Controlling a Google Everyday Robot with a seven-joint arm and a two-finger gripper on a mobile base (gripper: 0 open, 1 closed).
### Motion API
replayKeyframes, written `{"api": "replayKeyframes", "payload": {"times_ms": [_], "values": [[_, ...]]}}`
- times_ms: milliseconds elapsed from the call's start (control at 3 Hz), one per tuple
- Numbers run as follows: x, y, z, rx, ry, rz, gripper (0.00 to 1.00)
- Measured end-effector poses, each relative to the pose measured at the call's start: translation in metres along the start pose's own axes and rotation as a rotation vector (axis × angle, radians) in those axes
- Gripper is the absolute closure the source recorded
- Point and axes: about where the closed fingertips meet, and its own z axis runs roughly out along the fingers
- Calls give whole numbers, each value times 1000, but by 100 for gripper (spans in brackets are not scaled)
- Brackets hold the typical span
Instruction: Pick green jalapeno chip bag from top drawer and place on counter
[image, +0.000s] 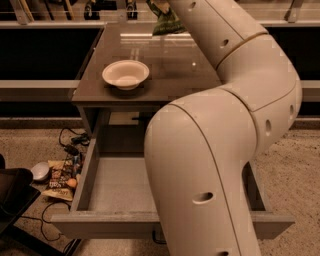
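The green jalapeno chip bag (168, 21) hangs crumpled in the air over the far edge of the counter (165, 65). My gripper (161, 3) is at the very top edge of the view, at the end of the white arm (235, 100), shut on the top of the bag. The top drawer (120, 185) stands pulled out below the counter, and its grey floor shows nothing on the visible left part. The arm hides the drawer's right half.
A white bowl (125, 74) sits on the counter's near left. Snack packets (62, 179), cables and a small white dish (40, 171) lie on the floor left of the drawer. A dark object (12, 197) is at the lower left.
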Motion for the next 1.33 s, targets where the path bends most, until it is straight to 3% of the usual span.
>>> {"api": "replayKeyframes", "payload": {"times_ms": [333, 667, 1333], "values": [[22, -4, 24, 1, 29, 109, 100], [23, 3, 39, -15, 26, 153, 100], [4, 50, 93, -119, -7, 212, 97]]}}
